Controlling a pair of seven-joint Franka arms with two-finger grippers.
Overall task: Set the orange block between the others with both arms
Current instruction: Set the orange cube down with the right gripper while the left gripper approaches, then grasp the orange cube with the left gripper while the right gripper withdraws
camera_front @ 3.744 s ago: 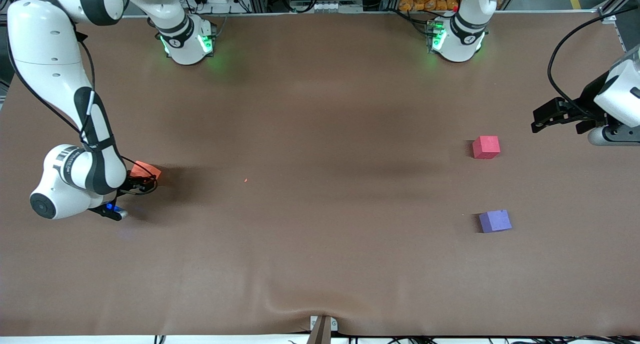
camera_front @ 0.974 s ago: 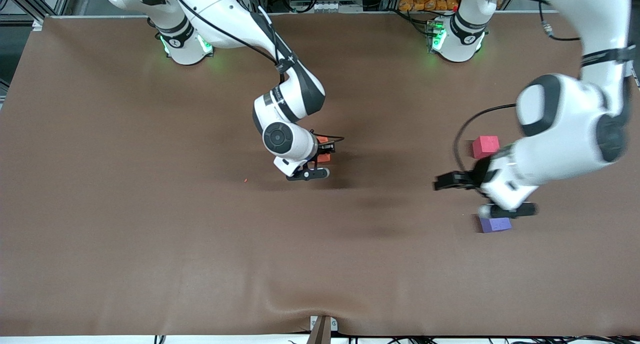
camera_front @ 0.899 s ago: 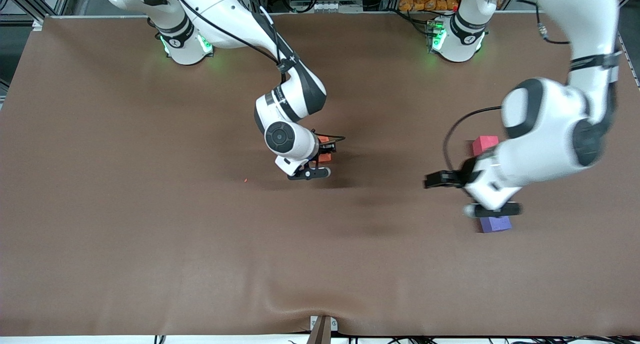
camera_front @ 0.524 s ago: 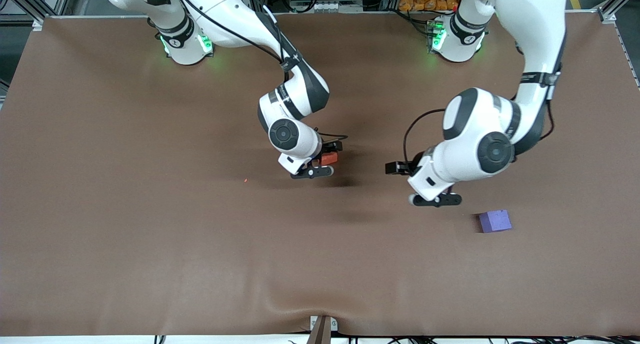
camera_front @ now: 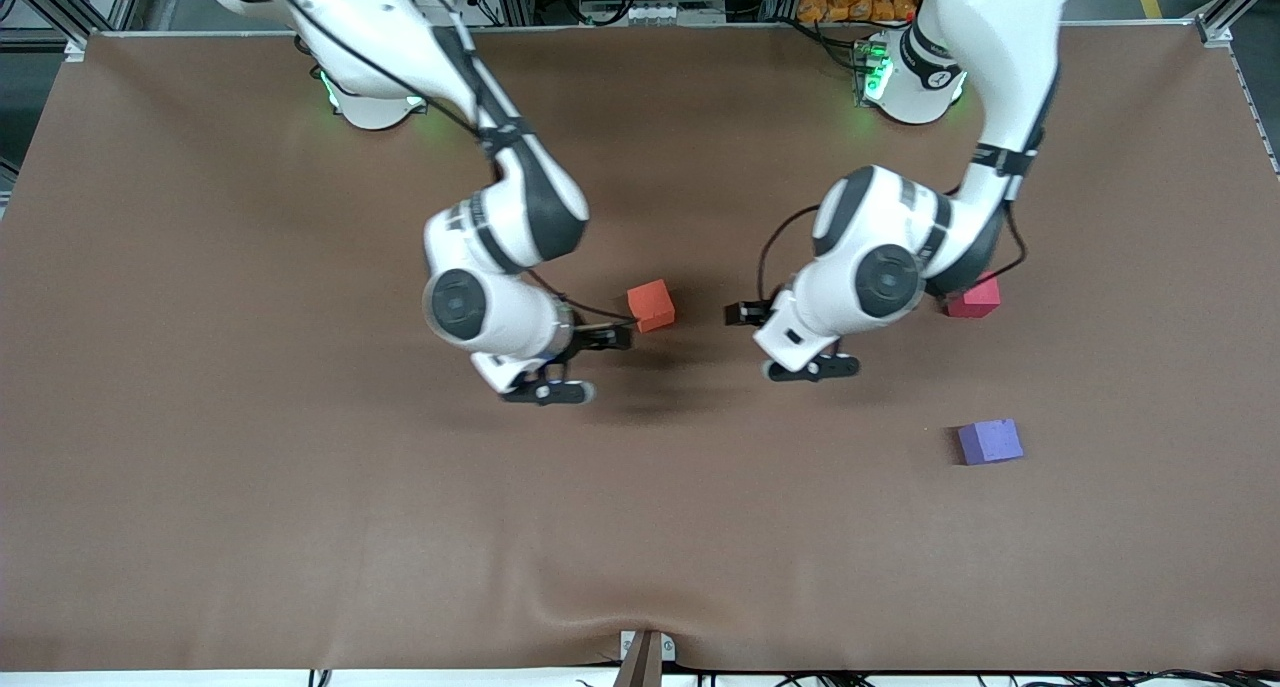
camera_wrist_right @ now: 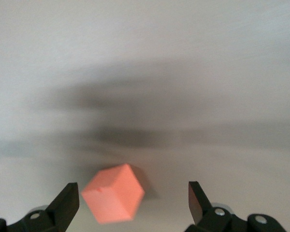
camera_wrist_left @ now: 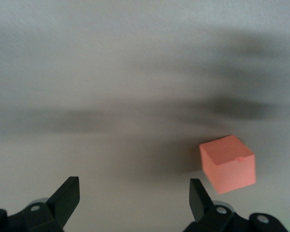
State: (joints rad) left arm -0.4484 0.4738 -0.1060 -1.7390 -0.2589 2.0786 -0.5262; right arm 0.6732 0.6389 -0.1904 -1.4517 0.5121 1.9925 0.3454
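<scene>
Now the orange block [camera_front: 651, 305] sits free on the brown worktop [camera_front: 250, 487], about midway between its two ends and a little nearer the edge where the arms' bases stand than the edge by the front camera. Neither arm has hold of it. The right hand [camera_front: 612, 338] is raised near the block, on the side toward the right arm's end of the worktop, its fingers [camera_wrist_right: 66, 207] spread wide with nothing gripped; in the right wrist view the block lies ahead of them, tilted and apart from both. The left hand [camera_front: 745, 314] is near the block on the side toward the left arm's end, also wide open and holding nothing; in the left wrist view the block sits close to one fingertip [camera_wrist_left: 198, 195] without clear contact. The red-pink cube [camera_front: 978, 298] is partly hidden by the left arm's elbow. The purple-blue cube [camera_front: 990, 441] lies nearer the front camera than the red-pink one, well apart from it.
</scene>
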